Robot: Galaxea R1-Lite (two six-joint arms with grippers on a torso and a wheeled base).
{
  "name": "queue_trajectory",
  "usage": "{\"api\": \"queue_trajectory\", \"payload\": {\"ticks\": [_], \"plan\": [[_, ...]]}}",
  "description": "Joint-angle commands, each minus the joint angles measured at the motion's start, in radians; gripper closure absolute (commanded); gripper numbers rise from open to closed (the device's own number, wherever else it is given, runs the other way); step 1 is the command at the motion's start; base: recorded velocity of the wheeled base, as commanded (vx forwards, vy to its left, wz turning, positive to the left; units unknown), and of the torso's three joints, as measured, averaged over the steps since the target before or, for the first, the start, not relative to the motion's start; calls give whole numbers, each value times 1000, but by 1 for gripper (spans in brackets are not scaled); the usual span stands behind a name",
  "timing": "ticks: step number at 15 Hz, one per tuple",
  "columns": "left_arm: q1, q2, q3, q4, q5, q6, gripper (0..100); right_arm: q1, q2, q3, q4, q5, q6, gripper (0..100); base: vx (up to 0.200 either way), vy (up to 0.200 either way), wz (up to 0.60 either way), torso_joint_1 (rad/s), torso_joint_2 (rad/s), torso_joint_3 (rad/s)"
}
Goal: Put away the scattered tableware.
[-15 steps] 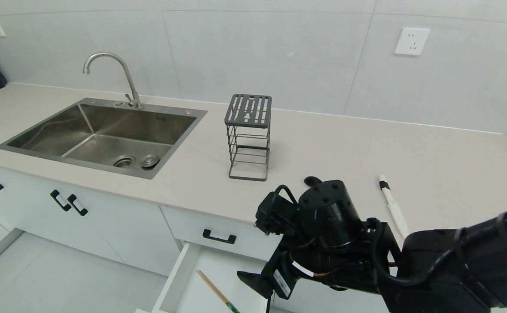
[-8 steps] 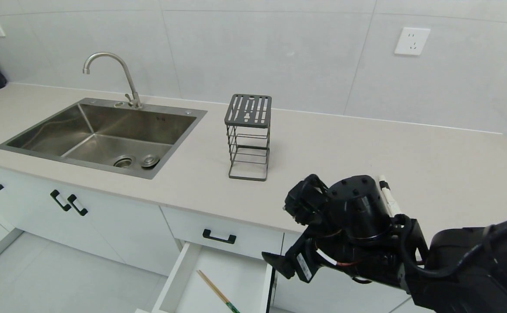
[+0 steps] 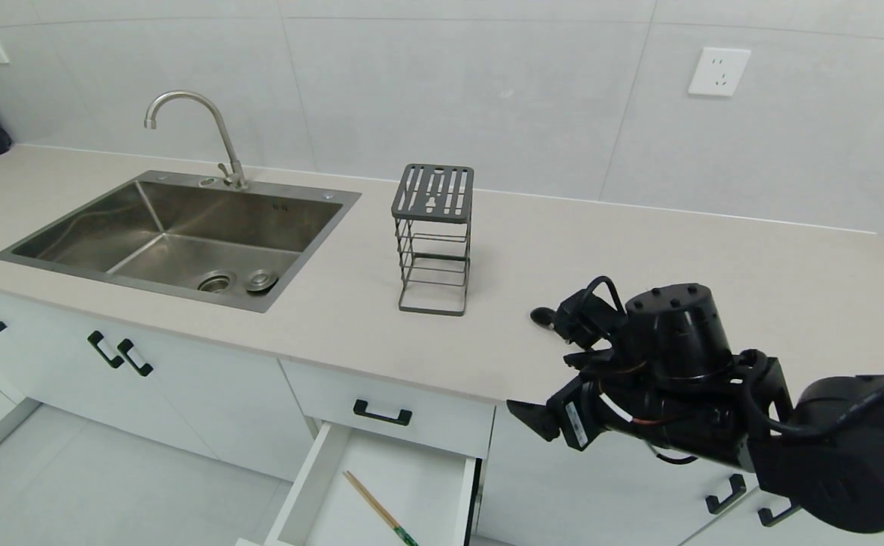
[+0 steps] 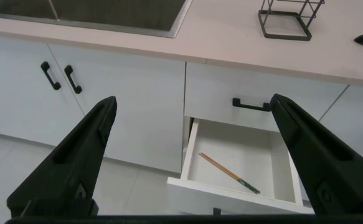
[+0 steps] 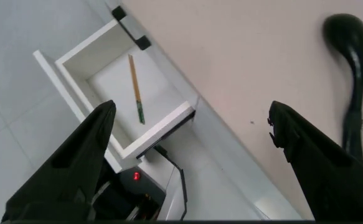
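At the counter's near edge, head view, right gripper (image 3: 537, 418): hangs just off the front of the counter (image 3: 639, 250), higher than the open drawer (image 3: 313, 485) and to its right.
Head view, black spoon (image 3: 542, 315): lies flat on the counter, right of the wire rack (image 3: 433, 239) and just beyond the right wrist.
Head view, chopsticks (image 3: 377, 509): lie slantwise on the drawer floor, green tips toward the near side.
Head view, sink (image 3: 177, 227): set into the counter at far left, well apart from the spoon.
Left wrist view, left gripper (image 4: 193, 102): jaws spread wide, nothing between them; it is held out in front of the cabinets, facing them.
Left wrist view, drawer: pulled out under the counter, chopsticks on its floor, rack and spoon on the counter above.
Right wrist view, right gripper (image 5: 192, 112): jaws spread wide and empty, the counter edge between the fingers.
Right wrist view, spoon: bowl and handle on the counter near one finger, not touching it; drawer and chopsticks lie toward the other finger.
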Motion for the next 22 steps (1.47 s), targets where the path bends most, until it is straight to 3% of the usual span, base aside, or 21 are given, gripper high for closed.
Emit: {"api": "queue_trajectory", "payload": {"ticks": [1, 8, 18, 22], "plan": [[0, 1, 0, 0, 0, 0, 0, -85, -3, 12, 0, 2, -18, 0, 0, 0, 0, 0, 0, 0], [1, 1, 0, 0, 0, 0, 0, -220, 57, -28, -25, 21, -58, 0, 0, 0, 0, 0, 0, 0], [0, 0, 0, 0, 0, 0, 0, -231, 289, -186, -60, 9, -67, 0, 0, 0, 0, 0, 0, 0], [1, 0, 0, 0, 0, 0, 0, -224, 344, -272, -69, -44, -61, 0, 0, 0, 0, 0, 0, 0]]}}
